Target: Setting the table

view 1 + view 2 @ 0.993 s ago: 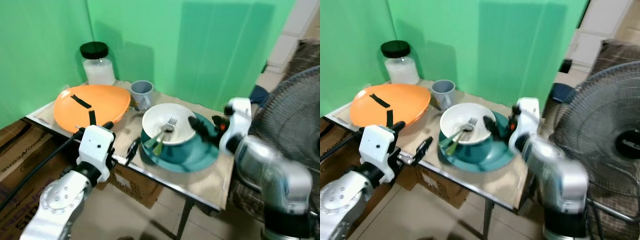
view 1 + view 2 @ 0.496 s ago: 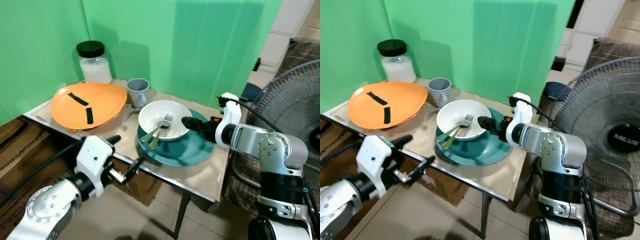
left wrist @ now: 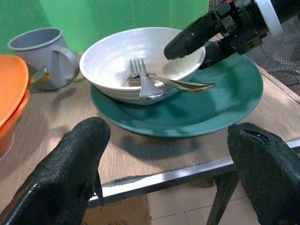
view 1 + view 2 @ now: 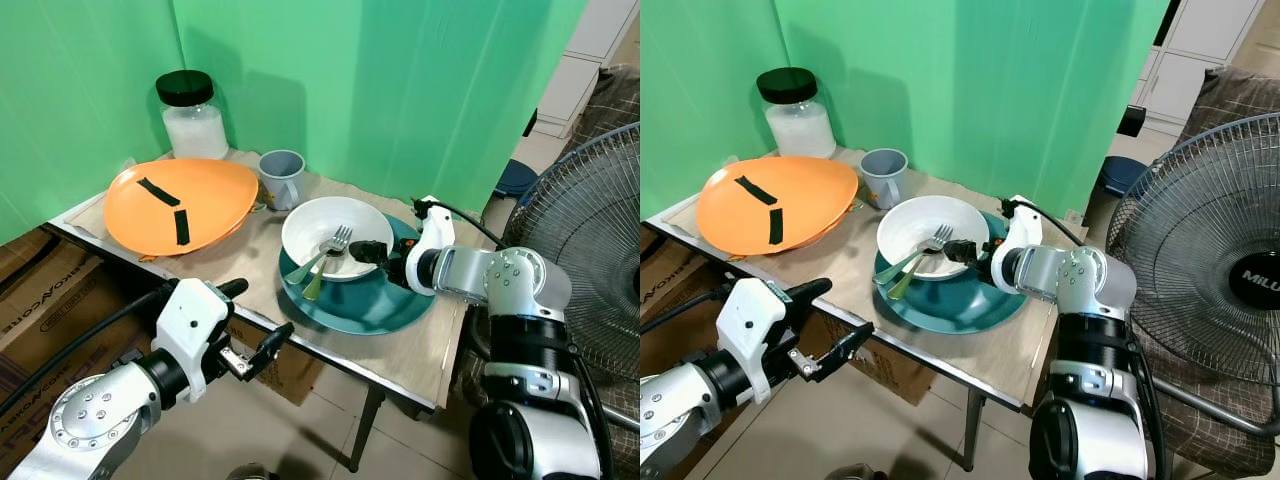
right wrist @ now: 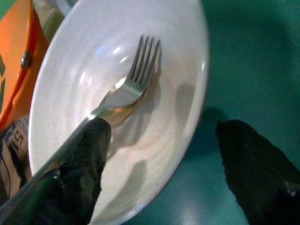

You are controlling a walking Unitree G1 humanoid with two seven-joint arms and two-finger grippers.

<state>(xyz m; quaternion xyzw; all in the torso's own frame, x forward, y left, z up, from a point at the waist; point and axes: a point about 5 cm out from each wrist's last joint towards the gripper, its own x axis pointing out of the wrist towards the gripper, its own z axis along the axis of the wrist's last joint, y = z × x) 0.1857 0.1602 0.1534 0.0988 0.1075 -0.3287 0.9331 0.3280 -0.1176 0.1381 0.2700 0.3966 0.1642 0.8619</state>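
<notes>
White bowl (image 4: 333,237) with fork (image 4: 330,251) on teal plate (image 4: 375,300), worktop (image 4: 420,350) near edge. My right hand (image 4: 368,252) wide open astride bowl rim, gripping nothing; I'd seat fingers deeper before closing. Left hand (image 4: 262,322) open, empty, raised near worktop edge.

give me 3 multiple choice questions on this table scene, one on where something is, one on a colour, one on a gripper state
1. Where does the white bowl sit?
A. on the teal plate
B. on the orange plate
C. on the floor

2. What colour is the jar's lid?
A. red
B. black
C. white

3. How are the right gripper jaws?
A. shut on the mug
B. shut on the fork
C. open, astride the bowl's rim

Answers:
1 A, the teal rim rings the bowl.
2 B, the lid is dark above white contents.
3 C, the right wrist view shows one finger inside, one outside.
</notes>
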